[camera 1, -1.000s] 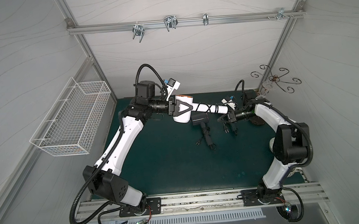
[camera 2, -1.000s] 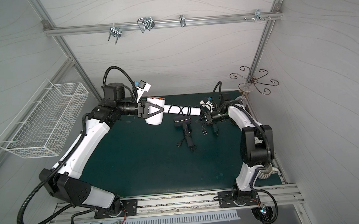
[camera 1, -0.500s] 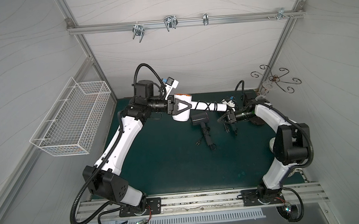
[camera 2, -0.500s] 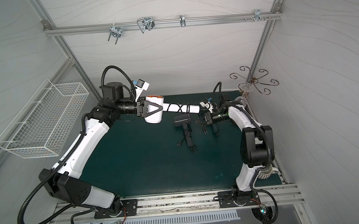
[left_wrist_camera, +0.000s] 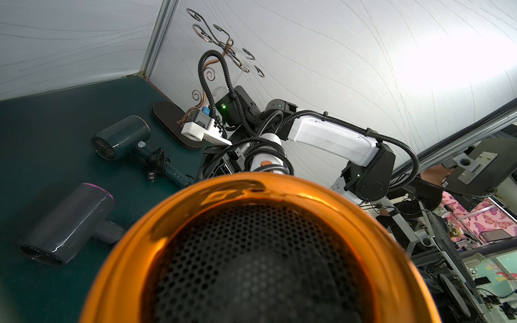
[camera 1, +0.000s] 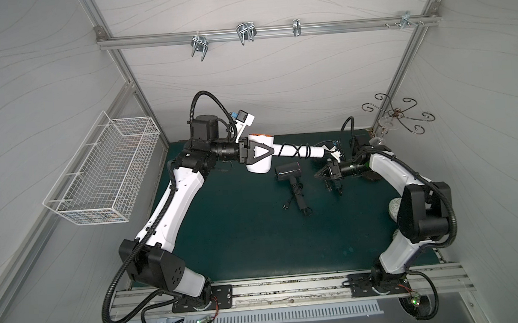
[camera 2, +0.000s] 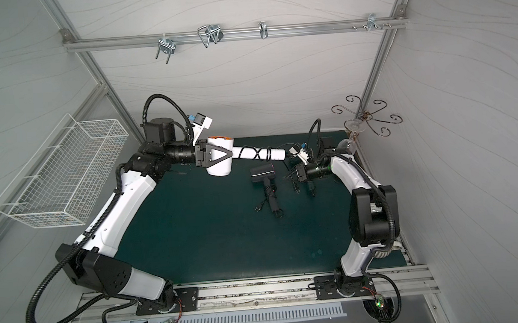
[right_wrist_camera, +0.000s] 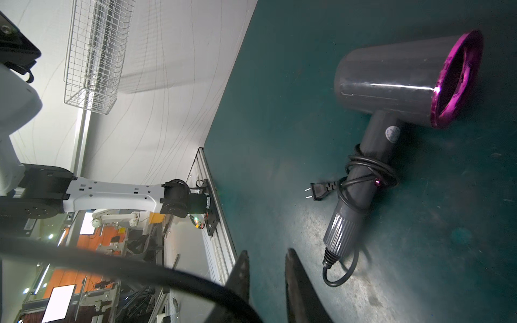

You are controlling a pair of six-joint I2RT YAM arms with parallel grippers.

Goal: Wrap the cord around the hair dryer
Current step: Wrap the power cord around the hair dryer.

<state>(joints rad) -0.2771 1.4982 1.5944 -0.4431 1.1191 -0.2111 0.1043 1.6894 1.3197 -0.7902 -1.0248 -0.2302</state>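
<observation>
Left claw: spread wide, clamped across the white hair dryer barrel, clear of the bench.
Right claw: barely parted, nothing seen between its tips, beside the handle end.
Cord: likely limp, springy; coils loose on handle; pinch slack nearest right claw.

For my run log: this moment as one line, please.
left gripper: holds white hair dryer | cord: coiled on handle | right gripper: open, empty

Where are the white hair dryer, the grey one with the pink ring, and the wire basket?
white hair dryer [camera 1: 259,166], in a top view, barrel.
grey hair dryer [right_wrist_camera: 386,81], right wrist view, barrel.
wire basket [camera 1: 134,177], in a top view, mesh wall.
</observation>
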